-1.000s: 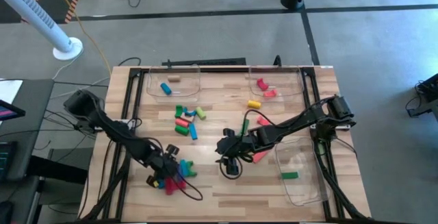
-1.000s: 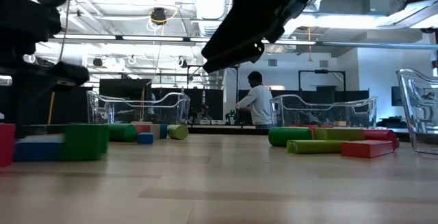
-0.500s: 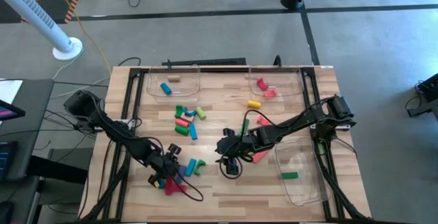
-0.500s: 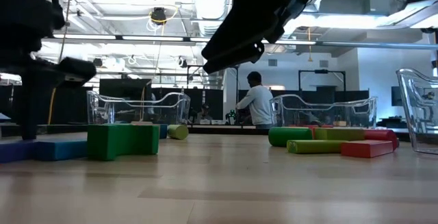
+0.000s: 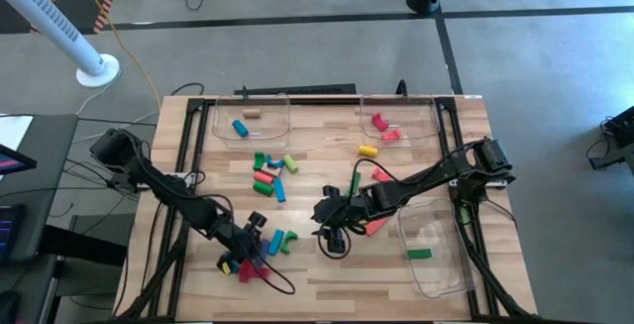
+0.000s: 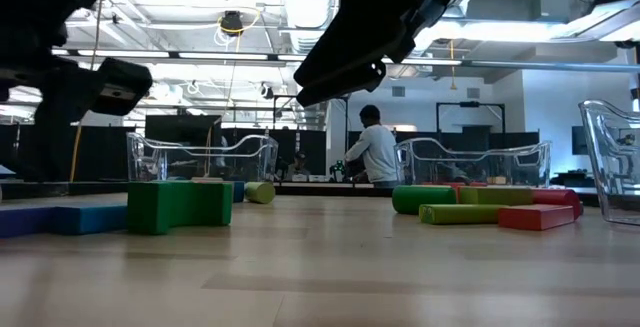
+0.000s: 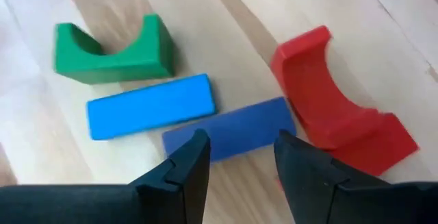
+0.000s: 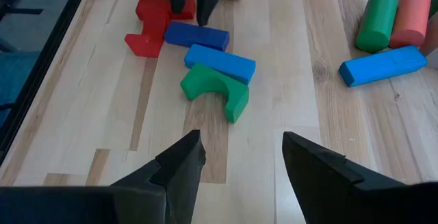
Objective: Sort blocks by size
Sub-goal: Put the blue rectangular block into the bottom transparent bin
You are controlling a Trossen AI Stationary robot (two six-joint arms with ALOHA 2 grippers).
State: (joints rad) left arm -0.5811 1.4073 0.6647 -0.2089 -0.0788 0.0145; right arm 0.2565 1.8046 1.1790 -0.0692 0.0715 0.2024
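Observation:
Near the table's front left lie a green arch block [image 7: 113, 46], a light blue bar [image 7: 150, 105], a dark blue bar [image 7: 229, 133] and a red arch block [image 7: 335, 107], all flat on the wood. My left gripper [image 7: 241, 152] hovers open just above the dark blue bar [image 8: 197, 35], with nothing between its fingers. It shows in the high view too [image 5: 253, 237]. My right gripper [image 8: 243, 152] hangs open over the table's middle [image 5: 332, 215], its fingers aimed at the green arch [image 8: 213, 90] from a distance.
A cluster of blocks [image 5: 269, 170] lies at mid table, with a yellow cylinder [image 5: 368, 150] farther right. Clear trays stand at far left [image 5: 251, 116], far right [image 5: 401, 121] and near right [image 5: 436, 255], each holding one or two blocks. A person stands in the room behind [image 6: 378, 152].
The green arch and the blue bars have slid a little toward the table's right and turned about, spreading apart from the red arch. My left gripper has then risen off the table and tipped its fingers up. The right arm has kept still.

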